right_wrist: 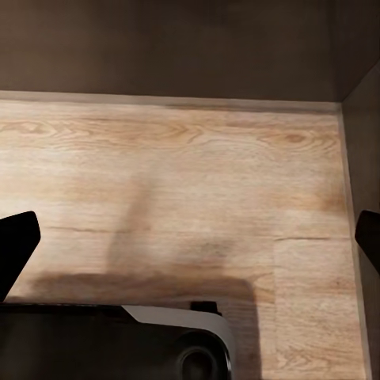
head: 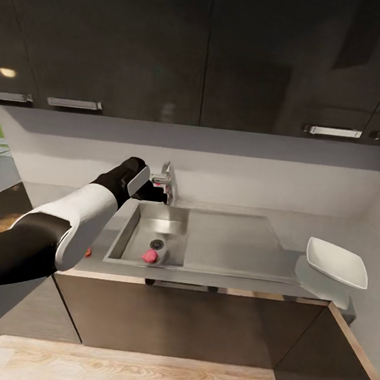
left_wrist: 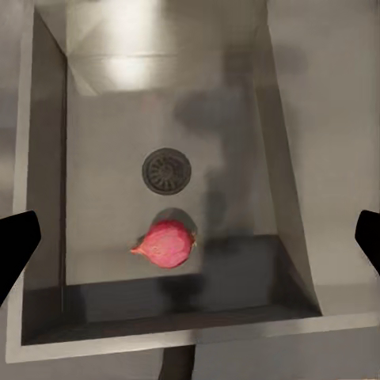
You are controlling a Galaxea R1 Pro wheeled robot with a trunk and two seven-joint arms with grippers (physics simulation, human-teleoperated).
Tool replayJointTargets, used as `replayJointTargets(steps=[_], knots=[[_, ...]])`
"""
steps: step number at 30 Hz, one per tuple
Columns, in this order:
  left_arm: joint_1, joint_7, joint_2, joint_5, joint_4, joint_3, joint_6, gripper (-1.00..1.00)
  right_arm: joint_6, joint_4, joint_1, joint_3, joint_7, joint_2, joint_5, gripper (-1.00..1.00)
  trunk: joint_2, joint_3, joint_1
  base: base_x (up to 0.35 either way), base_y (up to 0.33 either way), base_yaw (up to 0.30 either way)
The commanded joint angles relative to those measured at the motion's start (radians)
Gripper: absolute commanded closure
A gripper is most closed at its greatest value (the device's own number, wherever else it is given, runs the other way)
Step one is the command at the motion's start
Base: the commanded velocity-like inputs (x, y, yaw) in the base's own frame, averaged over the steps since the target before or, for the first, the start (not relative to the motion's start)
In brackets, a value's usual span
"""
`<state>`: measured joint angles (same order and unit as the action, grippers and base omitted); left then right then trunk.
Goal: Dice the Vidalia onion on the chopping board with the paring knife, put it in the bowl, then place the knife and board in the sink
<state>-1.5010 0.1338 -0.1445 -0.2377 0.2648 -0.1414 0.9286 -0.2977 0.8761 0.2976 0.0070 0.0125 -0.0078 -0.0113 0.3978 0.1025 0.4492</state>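
The onion point(left_wrist: 165, 244) is located on the floor of the sink point(head: 128, 230) basin, beside the round drain point(left_wrist: 167, 171). In the head view the onion point(head: 149, 256) is seen at the near edge of the basin, with the drain point(head: 157, 244) just behind it at 12 o'clock. The onion is pink-red, with a small pointed tip on one side, and is touched by nothing.

The flat drainboard point(head: 231, 244) extends from the basin toward 3 o'clock. The faucet point(head: 167, 179) stands at the back rim of the basin, at 12 o'clock from the onion.

The left gripper point(head: 154, 193) is held above the back of the basin, just in front of the faucet. In the left wrist view its fingertips point(left_wrist: 17, 244) are seen at the two side edges of the frame, well apart, with the onion and drain between them and below; the left gripper point(left_wrist: 190, 241) is spread wide and holds nothing.

The bowl point(head: 337, 263) rests on the countertop point(head: 302, 231) at 3 o'clock from the sink, past the drainboard, tilted slightly. A small red-orange object point(head: 88, 252) is partly visible on the countertop at 9 o'clock from the basin, behind the left arm; what it is cannot be told.

In the right wrist view the right gripper point(right_wrist: 190, 237) is spread wide and empty, with its fingertips point(right_wrist: 17, 241) at the side edges of the frame, over a wood floor point(right_wrist: 190, 174) beside dark cabinets point(right_wrist: 158, 43).
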Motion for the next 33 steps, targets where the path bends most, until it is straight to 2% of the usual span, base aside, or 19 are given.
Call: replayJointTargets(steps=[1,17,33], knots=[[0.0,0.008,0.001,-0.011,0.001,-0.006,0.0,-1.0,-0.001,0.001,0.0,0.001,0.001,-0.001,-0.001,-1.0,0.002,0.004,0.001,0.085,-0.023,0.0],[0.058,0.01,0.005,-0.011,0.001,-0.006,-0.005,-1.0,-0.001,0.0,0.0,0.001,0.001,-0.001,-0.001,-1.0,0.002,0.029,0.001,0.13,0.017,0.0],[0.168,0.01,0.005,-0.009,0.001,-0.006,-0.004,-1.0,-0.001,0.0,0.0,0.001,0.001,-0.001,-0.001,-1.0,0.002,0.055,0.001,0.017,0.002,0.0]])
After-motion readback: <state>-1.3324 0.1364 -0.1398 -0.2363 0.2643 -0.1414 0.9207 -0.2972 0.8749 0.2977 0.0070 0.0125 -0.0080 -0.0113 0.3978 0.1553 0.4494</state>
